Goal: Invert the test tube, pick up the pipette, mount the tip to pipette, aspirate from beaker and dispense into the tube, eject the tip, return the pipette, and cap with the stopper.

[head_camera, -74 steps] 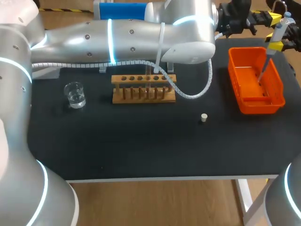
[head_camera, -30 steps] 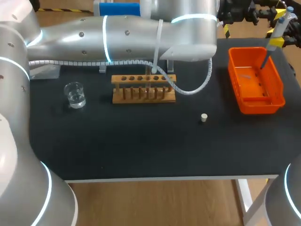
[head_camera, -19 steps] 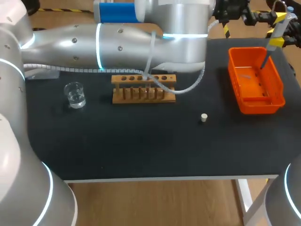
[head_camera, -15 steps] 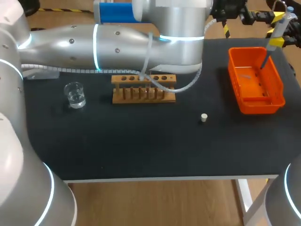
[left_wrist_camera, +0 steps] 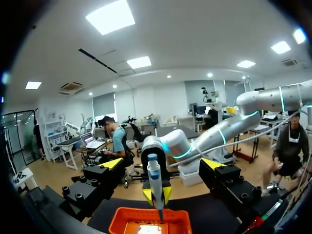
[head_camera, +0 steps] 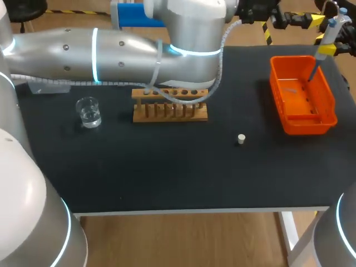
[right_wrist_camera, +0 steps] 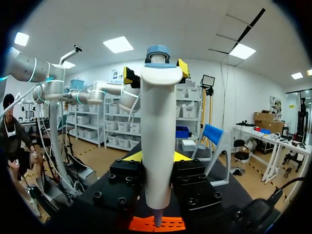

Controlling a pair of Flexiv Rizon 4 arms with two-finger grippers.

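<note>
Two grippers: right gripper (right_wrist_camera: pixel 157 157) clamped on the pipette (right_wrist_camera: pixel 157 131); left gripper (left_wrist_camera: pixel 162 165) spread wide, facing it.
Pipette: one, pale body, blue cap, upright above the orange bin (head_camera: pixel 308 127).
Table: one beaker (head_camera: pixel 88 111), one rack (head_camera: pixel 169 104), one stopper (head_camera: pixel 241 139).

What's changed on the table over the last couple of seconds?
The left arm slid toward its own side. The right gripper held the pipette still above the bin. Beaker, rack and stopper stayed put.
</note>
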